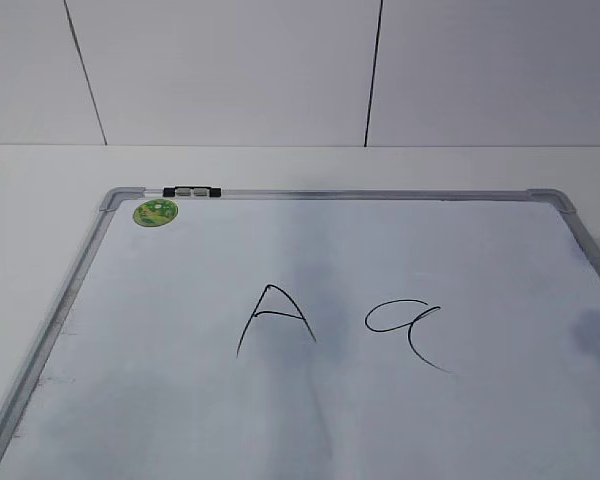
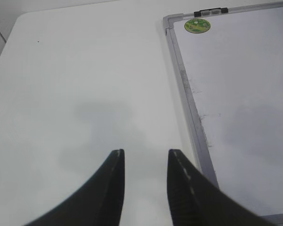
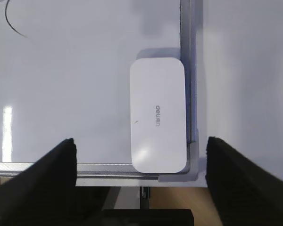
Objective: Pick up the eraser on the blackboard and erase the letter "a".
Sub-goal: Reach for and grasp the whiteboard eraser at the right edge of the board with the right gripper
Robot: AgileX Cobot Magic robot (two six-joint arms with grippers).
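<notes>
- On my exterior view the board [image 1: 180,420] fills the lower two thirds of the frame, lying flat on the white desk [image 1: 40,180], with a tiled wall behind.
- A green sticker [image 1: 155,212] sits in the board's upper left corner, and a small black-and-white clip [image 1: 192,190] rides the top frame rail just right of it.
- Two letters are written mid-frame: a pointed capital "A" [image 1: 275,318] on the left and the cursive "a" [image 1: 408,325] on the right, near each other but not touching. Both look whole.
- No arm shows in that exterior view.
- In my right wrist view the eraser [image 3: 158,121] lies flat on the board in the lower centre-right of the frame, tucked into a board corner, its long right edge against the frame rail and its lower end over the bottom rail.
- The right gripper [image 3: 141,162] hangs above it with its jaws spread wide on either side of the eraser, clear of it.
- In my left wrist view the left gripper [image 2: 146,162] sits at the bottom centre over bare desk, just left of the board's edge. Its jaws stand partly apart with nothing between them.
</notes>
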